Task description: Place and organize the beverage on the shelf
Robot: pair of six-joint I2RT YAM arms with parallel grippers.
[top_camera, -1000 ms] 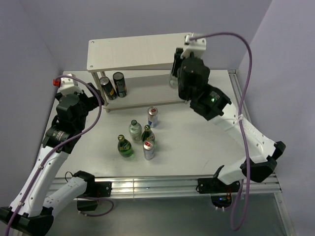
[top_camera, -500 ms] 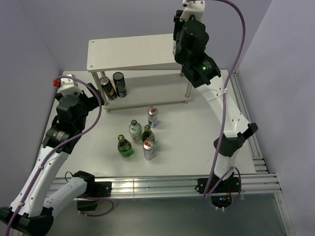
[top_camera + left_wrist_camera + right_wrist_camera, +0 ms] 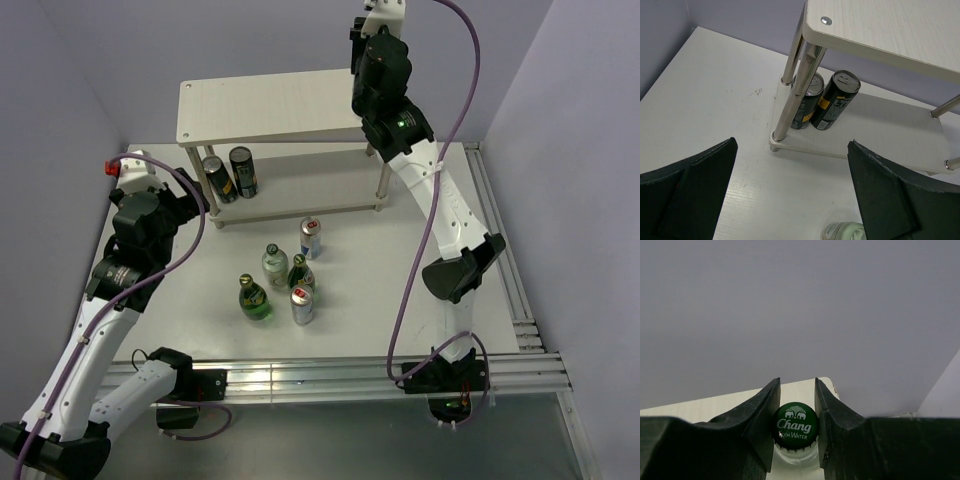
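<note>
There are one shelf (image 3: pixel 270 105), two dark cans (image 3: pixel 241 171), two silver cans (image 3: pixel 311 238), two green bottles (image 3: pixel 254 297) and two clear bottles (image 3: pixel 275 265).

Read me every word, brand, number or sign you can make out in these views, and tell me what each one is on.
"Chang": on the green bottle cap, under an elephant emblem.
"SODA WATER": on the same cap, below the brand.
Two dark cans on the shelf: yellow and white print, too small to read.
Silver cans and bottles in the top view: marks and labels too small to read.
</note>
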